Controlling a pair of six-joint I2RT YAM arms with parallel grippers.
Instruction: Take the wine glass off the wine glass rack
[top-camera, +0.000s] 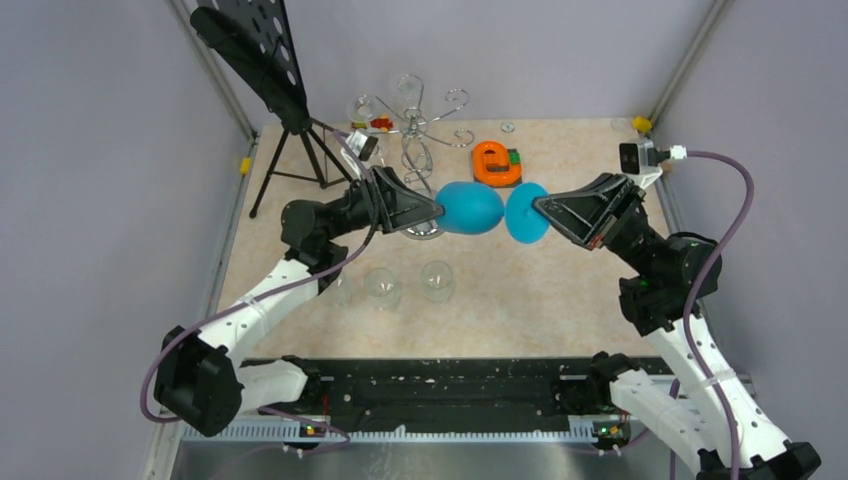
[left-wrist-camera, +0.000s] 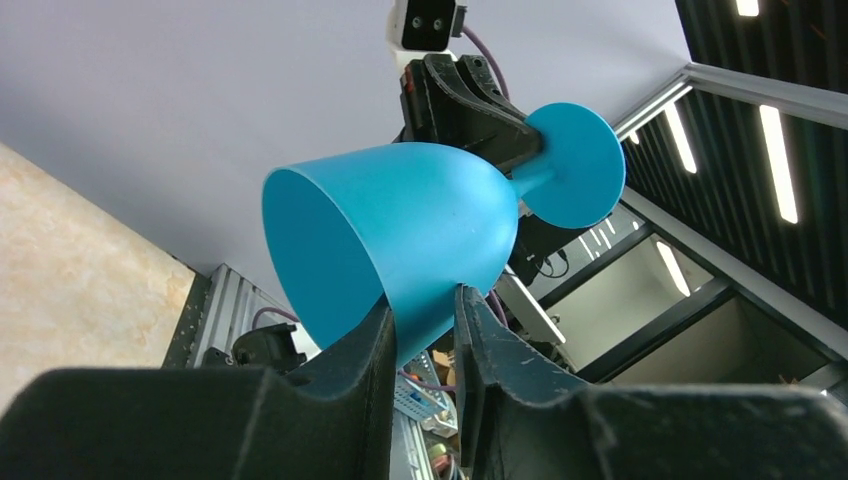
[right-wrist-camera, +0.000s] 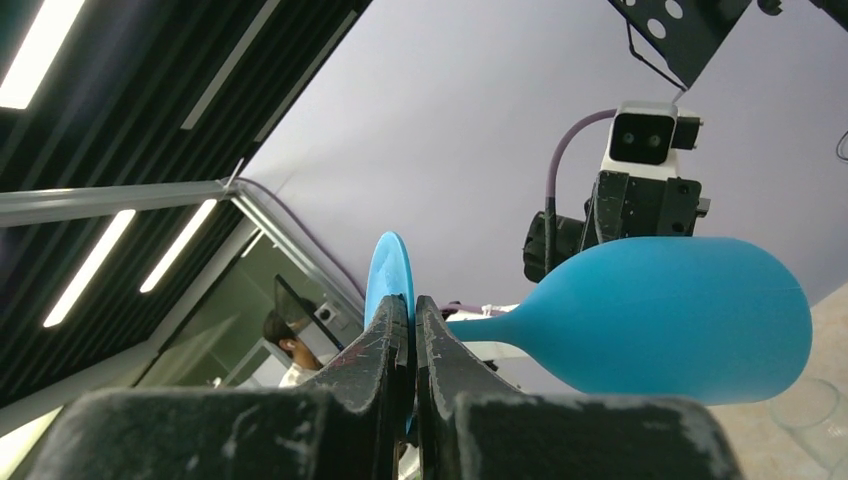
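Observation:
A blue wine glass (top-camera: 470, 208) lies sideways in the air between my two grippers, in front of the chrome wine glass rack (top-camera: 415, 125) and off its hooks. My left gripper (top-camera: 438, 210) pinches the bowl's wall at the rim (left-wrist-camera: 425, 305), one finger inside the bowl and one outside. My right gripper (top-camera: 540, 207) is shut on the edge of the round foot (right-wrist-camera: 412, 303). In the right wrist view the bowl of the wine glass (right-wrist-camera: 670, 320) points away to the right. In the left wrist view the wine glass (left-wrist-camera: 400, 230) opens toward the camera.
A black music stand (top-camera: 255, 50) on a tripod stands at the back left. An orange object (top-camera: 495, 163) lies behind the glass. Three clear glasses (top-camera: 383, 287) stand on the table in front of the left arm. Grey walls close in both sides.

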